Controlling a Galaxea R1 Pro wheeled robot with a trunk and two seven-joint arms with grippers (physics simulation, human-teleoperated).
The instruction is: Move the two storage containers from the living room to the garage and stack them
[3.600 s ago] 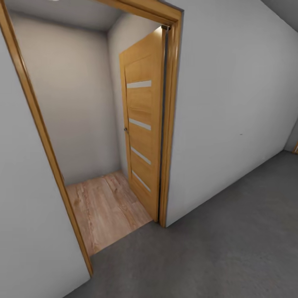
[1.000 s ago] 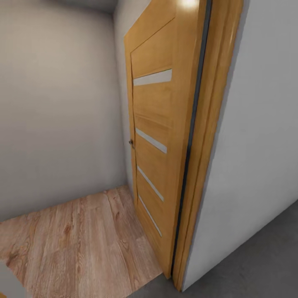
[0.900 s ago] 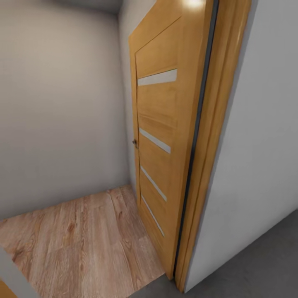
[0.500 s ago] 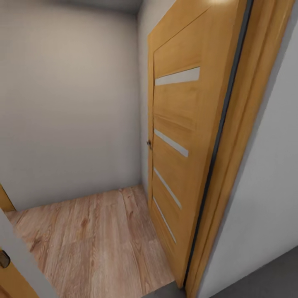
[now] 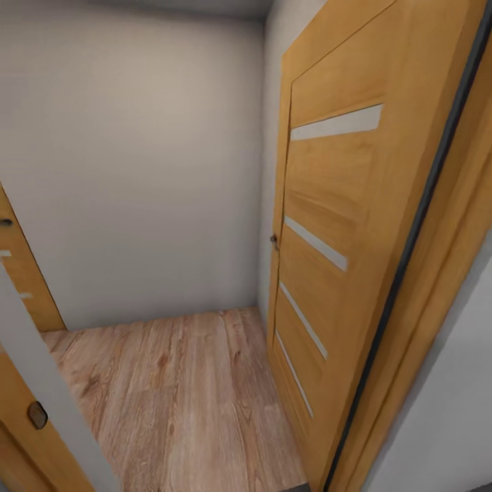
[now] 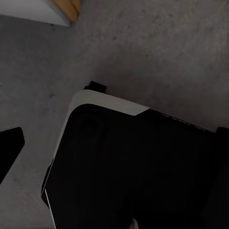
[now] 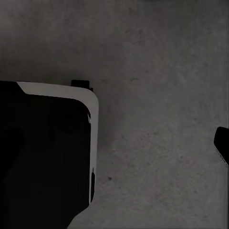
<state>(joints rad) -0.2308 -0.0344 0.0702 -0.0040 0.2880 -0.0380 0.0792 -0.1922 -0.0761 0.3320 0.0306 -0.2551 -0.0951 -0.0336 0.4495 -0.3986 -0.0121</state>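
Right now your head view looks through a doorway into a small space: light wood-plank floor (image 5: 178, 403) across the lower middle of the frame, plain pale wall (image 5: 137, 164) filling the upper left and centre. An open wooden door (image 5: 335, 225) with narrow pale horizontal strips takes the right half, swung inward along the side wall, with a small dark knob (image 5: 274, 240) at its far edge. Its frame (image 5: 437, 273), with a dark seam, runs diagonally down the far right. At the left edge you see a second wooden door (image 5: 20, 273), and at lower left a grey wall edge (image 5: 48, 403) with wooden trim carrying a small dark fitting (image 5: 37, 415). These stand close on both sides of the way ahead. Storage containers: you have nothing orange-red in any frame, so their place cannot be told. Both wrist views look straight down at the dark grey concrete floor (image 7: 162, 95), so the arms hang low, pointing downward. In the left wrist view the robot's black base with a white rim (image 6: 102, 102) fills the lower part, a corner of white wall and wooden trim (image 6: 67, 9) at upper left. In the right wrist view the same base (image 7: 47, 152) sits at lower left. A dark tip shows at the frame edge of each wrist view; you cannot tell whether either claw is apart or together.
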